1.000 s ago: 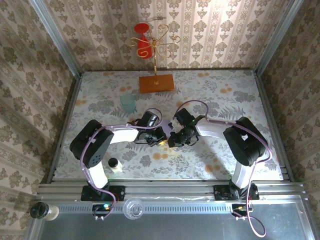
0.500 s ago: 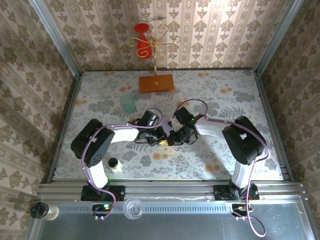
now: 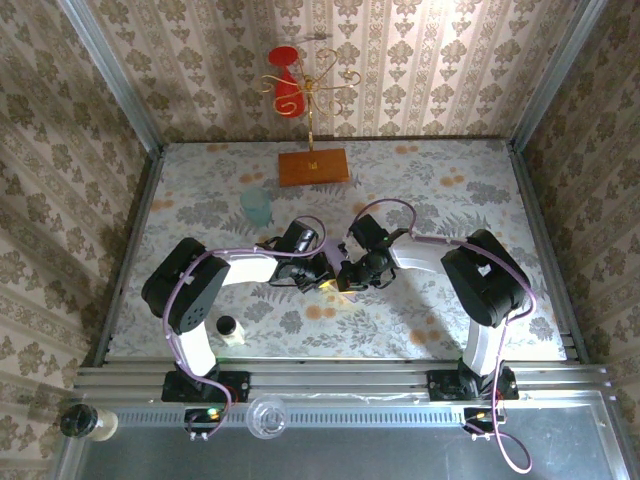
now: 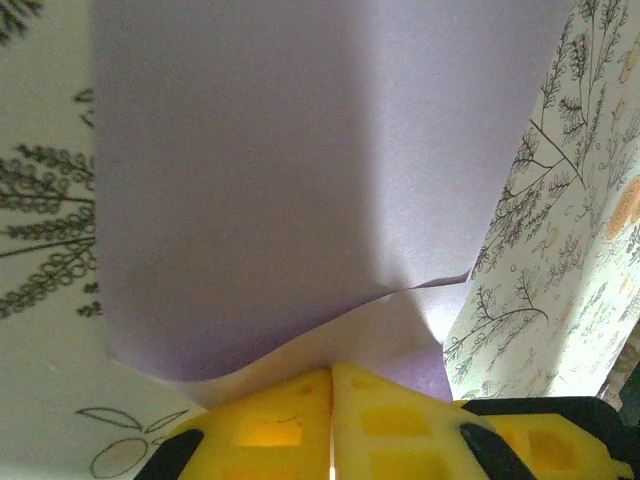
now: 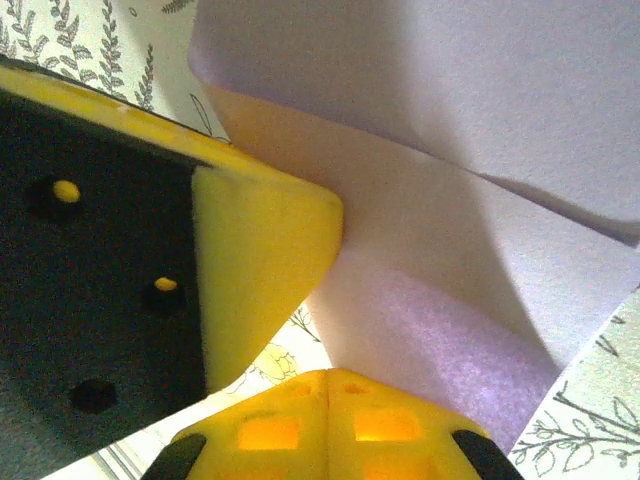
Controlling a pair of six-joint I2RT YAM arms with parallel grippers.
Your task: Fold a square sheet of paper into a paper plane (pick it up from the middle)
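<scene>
Here the left gripper [image 4: 331, 375] and right gripper [image 5: 328, 378] pinch the folded sheet [image 4: 230, 180], extending away.

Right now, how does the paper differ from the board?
The paper is pale lilac, the board orange-brown. The paper is bent, one edge curled up, mid-table; the board lies flat near the far edge. The left gripper and right gripper are shut on the paper; neither touches the board. Both have straight edges.
</scene>
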